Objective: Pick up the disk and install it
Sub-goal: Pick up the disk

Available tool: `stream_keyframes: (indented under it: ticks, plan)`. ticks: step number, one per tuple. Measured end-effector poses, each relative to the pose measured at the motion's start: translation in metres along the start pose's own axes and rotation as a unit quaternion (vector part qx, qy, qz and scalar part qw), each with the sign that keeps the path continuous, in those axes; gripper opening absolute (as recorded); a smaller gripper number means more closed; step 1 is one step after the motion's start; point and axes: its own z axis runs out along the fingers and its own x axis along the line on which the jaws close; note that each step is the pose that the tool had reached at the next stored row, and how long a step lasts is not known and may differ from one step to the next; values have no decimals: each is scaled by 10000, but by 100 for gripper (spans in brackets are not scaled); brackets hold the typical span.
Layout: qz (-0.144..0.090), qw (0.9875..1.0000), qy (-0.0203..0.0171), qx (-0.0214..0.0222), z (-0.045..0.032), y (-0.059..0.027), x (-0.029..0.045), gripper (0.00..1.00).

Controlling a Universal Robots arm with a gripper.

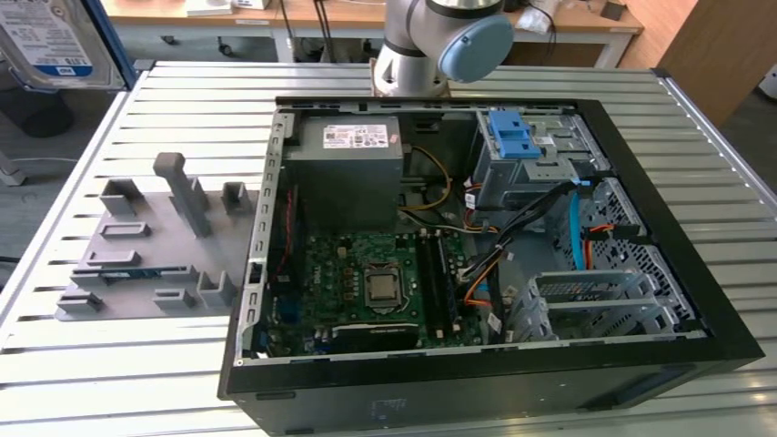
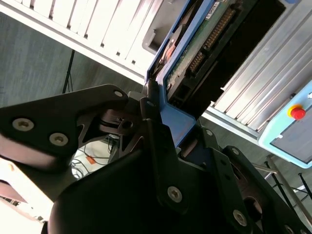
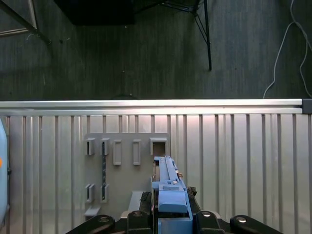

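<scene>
The disk [image 1: 49,41], silver with a white label and a blue band, hangs high above the table's far corner at the exterior view's left. In the first wrist view the disk [image 3: 168,178] stands on edge, its blue carrier frame clamped in my gripper [image 3: 169,202] above the grey fixture plate [image 3: 126,170]. The second wrist view shows its green circuit-board side [image 2: 195,53] and blue frame held between the black fingers [image 2: 152,124] of my gripper [image 2: 178,129]. The gripper is shut on the disk.
The open computer case [image 1: 680,228] lies on the slatted metal table [image 1: 146,382]. Inside are the grey drive bay with its blue latch bracket [image 1: 512,137], the power supply [image 1: 346,168] and the motherboard [image 1: 377,278]. The arm's base [image 1: 431,45] stands behind the case.
</scene>
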Motion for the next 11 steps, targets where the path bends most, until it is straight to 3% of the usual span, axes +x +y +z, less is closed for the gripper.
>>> stream_keyframes:
  ticks: [6,11]
  plan:
    - [0,10000,0,1,-76,1,-2,36]
    - [0,10000,0,1,-79,1,-2,36]
